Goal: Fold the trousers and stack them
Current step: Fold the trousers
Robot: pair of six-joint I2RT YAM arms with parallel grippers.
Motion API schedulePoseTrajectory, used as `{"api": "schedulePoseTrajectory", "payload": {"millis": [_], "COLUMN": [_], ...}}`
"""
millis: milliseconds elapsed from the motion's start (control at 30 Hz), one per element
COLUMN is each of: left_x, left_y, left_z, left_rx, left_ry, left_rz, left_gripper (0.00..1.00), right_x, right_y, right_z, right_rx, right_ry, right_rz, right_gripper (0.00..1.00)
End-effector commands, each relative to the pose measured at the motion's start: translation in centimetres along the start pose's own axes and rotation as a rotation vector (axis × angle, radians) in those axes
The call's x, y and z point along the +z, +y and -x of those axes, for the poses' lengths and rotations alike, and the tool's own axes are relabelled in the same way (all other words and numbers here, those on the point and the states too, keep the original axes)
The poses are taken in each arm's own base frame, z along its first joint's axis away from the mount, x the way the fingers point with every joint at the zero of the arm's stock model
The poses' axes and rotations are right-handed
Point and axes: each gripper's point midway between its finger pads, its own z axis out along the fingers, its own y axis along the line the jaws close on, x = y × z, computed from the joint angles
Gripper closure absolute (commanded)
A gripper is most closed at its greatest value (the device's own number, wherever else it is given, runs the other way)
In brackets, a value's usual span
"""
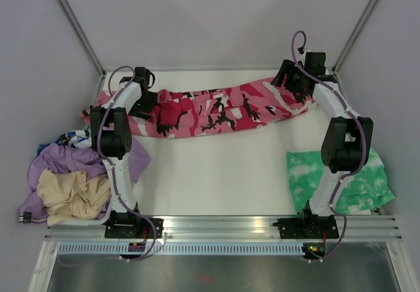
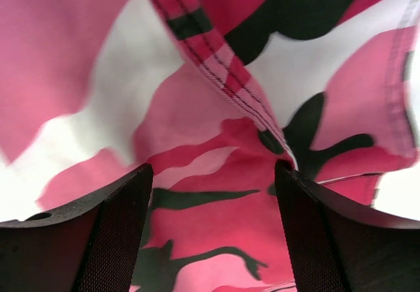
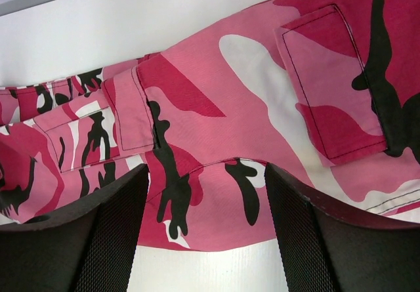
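Two arms out to the trousers (image 1: 216, 111), a camouflage length stretched sideways along the table's (image 1: 216, 174) far side. At their left end, left gripper (image 2: 213, 174): jaws parted, nothing clamped, a raised seam ridge (image 2: 216, 62) running down between the fingers; contact with the cloth impossible to tell. At their right end, right gripper (image 3: 207, 174): jaws likewise released, poised over the print beside a patch pocket (image 3: 335, 82). Nearer than the trousers, left: lilac garment (image 1: 65, 164), beige garment (image 1: 72, 193), blue-patterned cloth (image 1: 72, 138), heaped together, partly behind the left arm. Nearer, right: green-and-white tie-dye garment (image 1: 357, 180), crossed by the right arm.
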Motion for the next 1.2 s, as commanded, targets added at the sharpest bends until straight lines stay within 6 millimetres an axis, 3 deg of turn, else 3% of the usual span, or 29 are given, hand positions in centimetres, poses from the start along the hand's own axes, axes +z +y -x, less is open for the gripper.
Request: {"api": "schedulePoseTrajectory", "payload": {"millis": [0, 200, 467, 667, 700, 800, 967, 1167], "left_x": [-0.4, -0.8, 0.6, 2.5, 2.6, 2.0, -0.2, -2.5], "left_y": [-3.6, -4.1, -3.7, -3.9, -4.1, -5.3, -8.5, -13.0], "left_z": [2.1, 3.1, 3.7, 2.6, 2.6, 3.6, 6.0, 7.1], "left_rx": [-0.072, -0.077, -0.094, -0.087, -0.077, -0.025, 0.076, 0.134], "left_ry": [-0.061, -0.093, -0.092, -0.053, -0.053, -0.091, -0.186, -0.228], "left_rz": [-0.099, -0.121, -0.102, -0.086, -0.093, -0.118, -0.217, -0.359], "left_gripper": [0.20, 0.20, 0.22, 0.55, 0.73, 0.97, 0.98, 0.98], "right_x": [-1.6, -0.1, 1.5, 1.5, 1.3, 0.6, 1.3, 3.1], "right_y": [0.9, -0.5, -2.0, -7.4, -8.2, -11.4, -14.9, -18.3], "right_z": [2.2, 1.0, -0.2, -0.3, -0.3, 1.3, 3.2, 2.6], "right_rx": [-0.030, -0.001, 0.021, 0.109, 0.126, 0.194, 0.213, 0.129], "right_ry": [-0.069, -0.028, 0.019, 0.025, 0.025, -0.022, -0.067, -0.026], "right_rz": [0.008, -0.034, -0.086, -0.369, -0.412, -0.503, -0.520, -0.580], "right_gripper": [0.22, 0.22, 0.22, 0.22, 0.21, 0.20, 0.19, 0.20]}}
